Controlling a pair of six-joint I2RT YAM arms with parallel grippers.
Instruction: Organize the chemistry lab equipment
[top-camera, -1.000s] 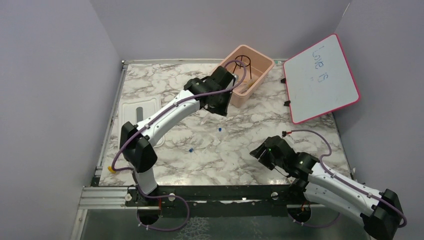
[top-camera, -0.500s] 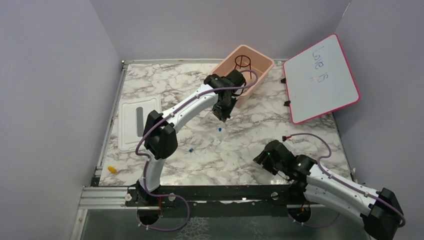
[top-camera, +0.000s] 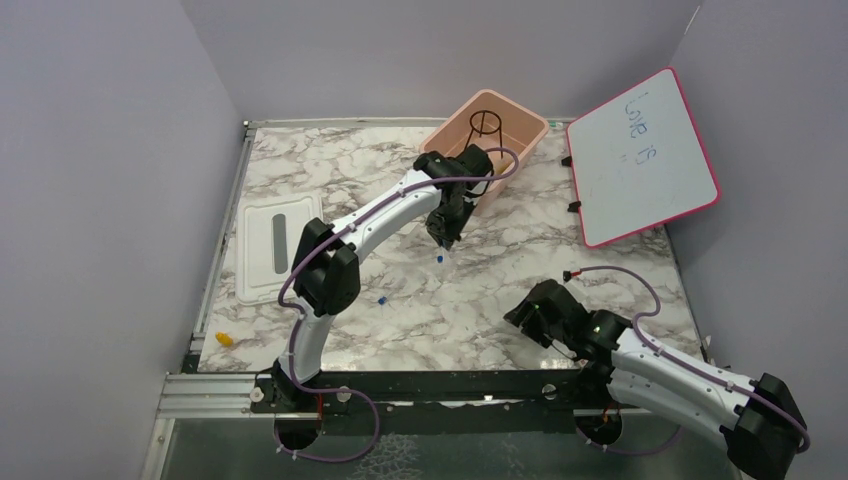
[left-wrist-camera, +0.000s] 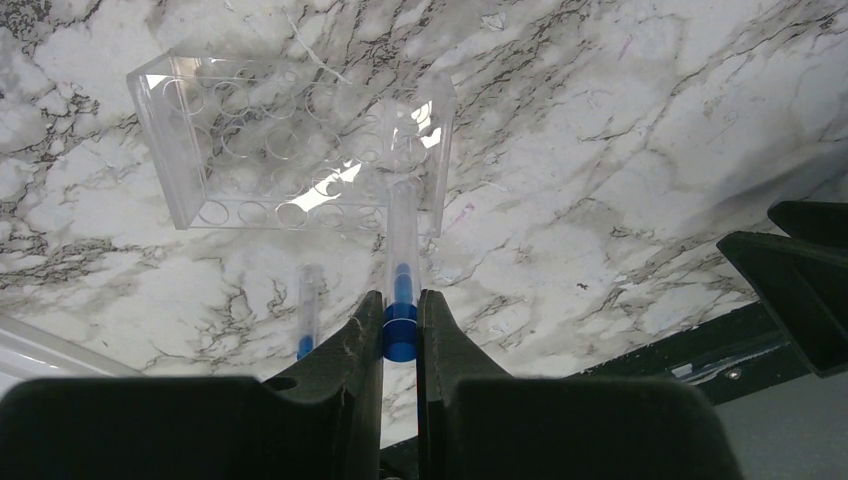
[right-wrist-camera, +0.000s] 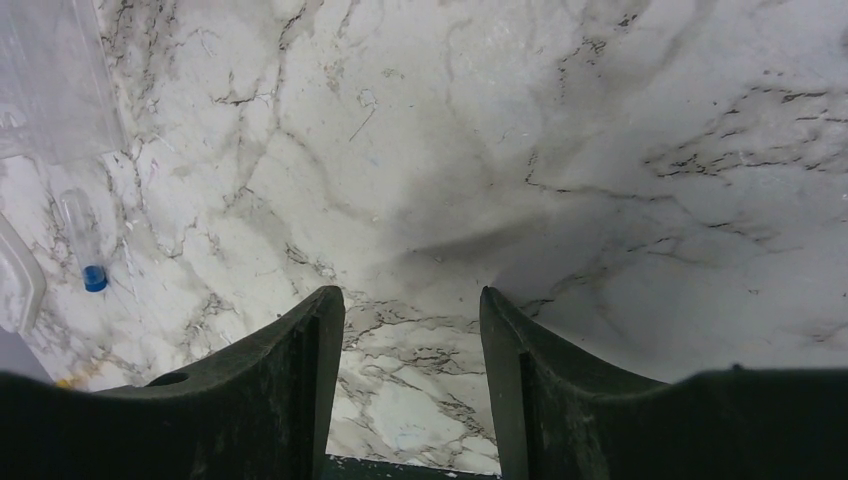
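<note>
My left gripper (top-camera: 442, 238) (left-wrist-camera: 400, 300) points down at the table in front of the pink bin and is shut on the blue cap of a clear test tube (left-wrist-camera: 402, 240). The tube's far end reaches a clear plastic tube rack (left-wrist-camera: 290, 140) on the marble. A second blue-capped tube (left-wrist-camera: 308, 310) lies just left of it and also shows in the top view (top-camera: 381, 299) and right wrist view (right-wrist-camera: 85, 245). A black wire tripod (top-camera: 485, 122) stands inside the bin. My right gripper (top-camera: 527, 318) (right-wrist-camera: 412, 295) is open and empty above bare marble.
The pink bin (top-camera: 520, 150) sits at the back centre. Its white lid (top-camera: 275, 245) lies at the left edge. A pink-framed whiteboard (top-camera: 640, 155) leans at the back right. A small yellow piece (top-camera: 224, 339) lies at the front left corner.
My left gripper moved down toward the table, still shut on the blue-capped tube. My right arm barely moved.
</note>
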